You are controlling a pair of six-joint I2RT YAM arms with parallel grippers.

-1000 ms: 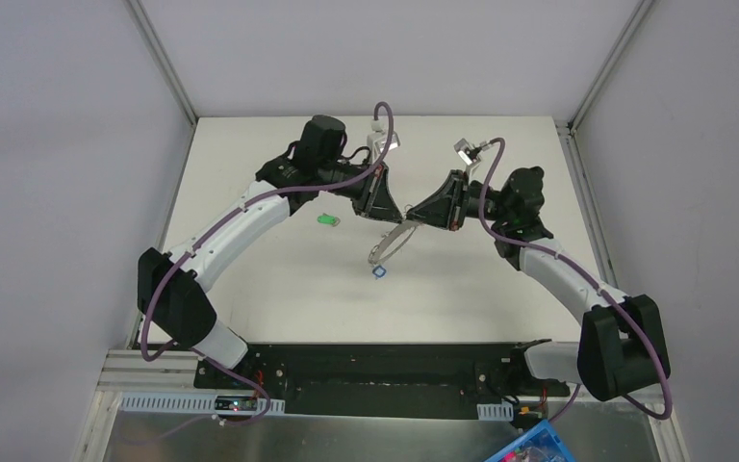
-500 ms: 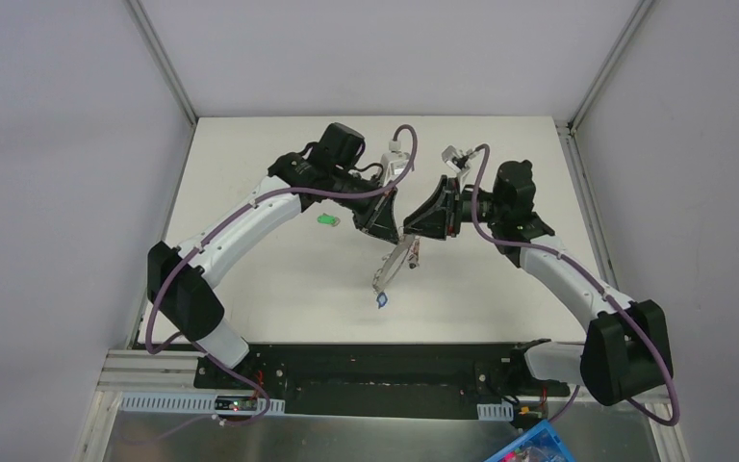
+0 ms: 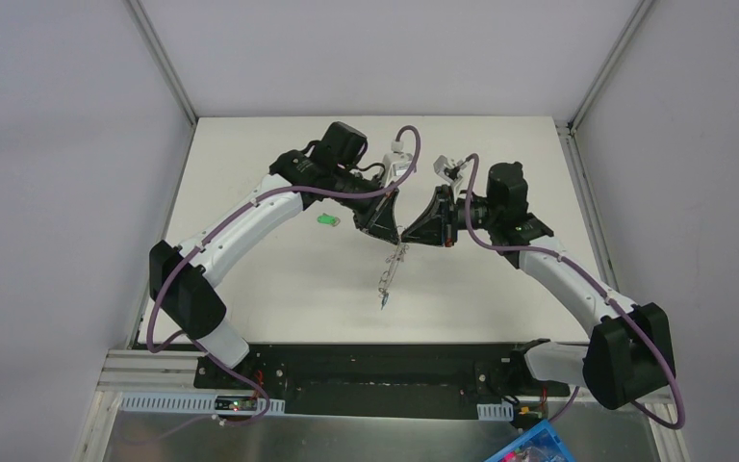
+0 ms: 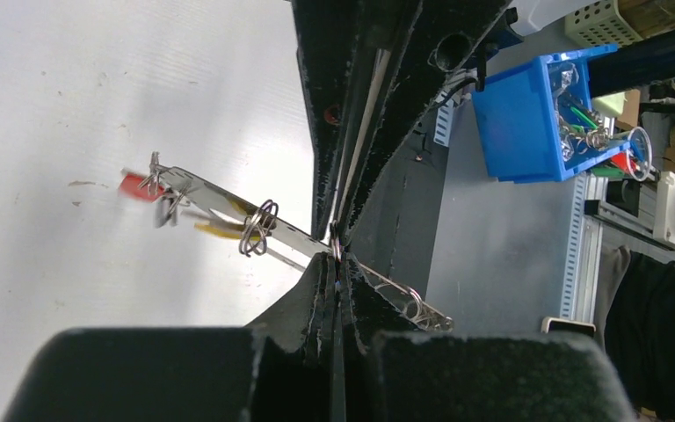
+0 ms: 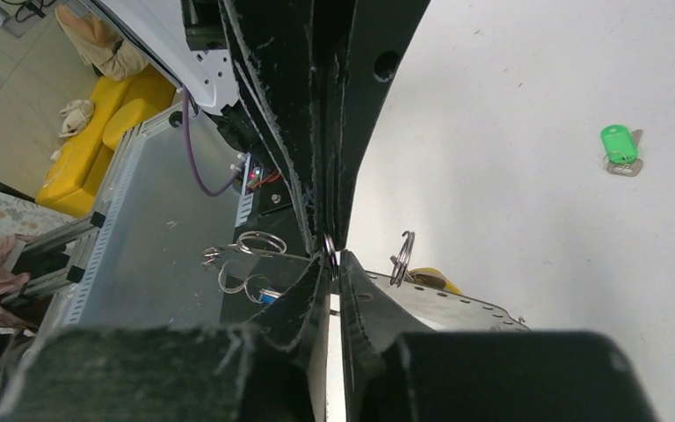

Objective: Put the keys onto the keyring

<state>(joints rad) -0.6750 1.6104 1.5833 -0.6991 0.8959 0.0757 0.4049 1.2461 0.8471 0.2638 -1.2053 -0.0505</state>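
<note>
The keyring [image 3: 391, 272] is a thin metal strip [image 4: 202, 195] with several small split rings, and it hangs above the white table. My left gripper [image 3: 396, 231] and right gripper [image 3: 407, 234] meet tip to tip at its upper end. In the left wrist view my left gripper [image 4: 337, 262] is shut on one small ring. In the right wrist view my right gripper [image 5: 331, 258] pinches the same ring, with a narrow slit behind its tips. The red key [image 4: 132, 185], the yellow key [image 4: 215, 230] and the blue key [image 5: 266, 297] hang on the strip. The green key [image 3: 326, 219] lies loose on the table, left of the grippers.
The white table [image 3: 279, 279] has grey walls on its left, far and right sides. A blue bin [image 3: 529, 448] holding more rings and keys sits below the table's near edge, at the right. Black arm bases and a metal rail run along that near edge.
My right gripper has moved down a little together with the left one. The hanging strip has swung from broadside to nearly edge-on and hangs straighter. The green key has not moved.
</note>
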